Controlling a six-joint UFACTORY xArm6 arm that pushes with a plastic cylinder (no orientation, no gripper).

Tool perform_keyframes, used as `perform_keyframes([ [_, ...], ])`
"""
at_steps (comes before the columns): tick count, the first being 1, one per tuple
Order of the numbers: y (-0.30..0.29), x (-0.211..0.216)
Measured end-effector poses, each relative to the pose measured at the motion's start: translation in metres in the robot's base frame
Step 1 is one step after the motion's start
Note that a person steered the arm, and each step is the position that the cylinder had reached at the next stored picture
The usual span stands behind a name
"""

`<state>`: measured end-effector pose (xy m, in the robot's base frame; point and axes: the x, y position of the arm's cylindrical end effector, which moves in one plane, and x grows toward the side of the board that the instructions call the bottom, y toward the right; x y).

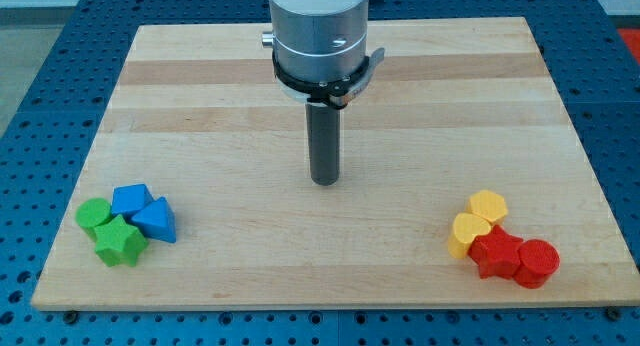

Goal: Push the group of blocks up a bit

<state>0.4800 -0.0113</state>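
Observation:
My tip point(324, 181) rests on the wooden board point(330, 76) near its middle, apart from all blocks. At the view's bottom left sits a tight group: a green round block point(94, 215), a green star-like block point(120, 241), a blue block point(130, 198) and a blue triangular block point(155, 222). At the view's bottom right sits another tight group: a yellow hexagonal block point(488, 205), a second yellow block point(466, 232), a red block point(494, 253) and a red cylinder point(537, 263). The tip stands above and between the two groups, far from both.
The board lies on a blue perforated table point(40, 86). The arm's grey cylindrical body point(318, 31) hangs over the board's upper middle. Both groups lie close to the board's bottom edge.

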Motion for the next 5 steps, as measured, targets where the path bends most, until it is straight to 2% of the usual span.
perform_keyframes([
  [2,0.0,0.009],
  [3,-0.009,0.033],
  [5,-0.063,0.089],
])
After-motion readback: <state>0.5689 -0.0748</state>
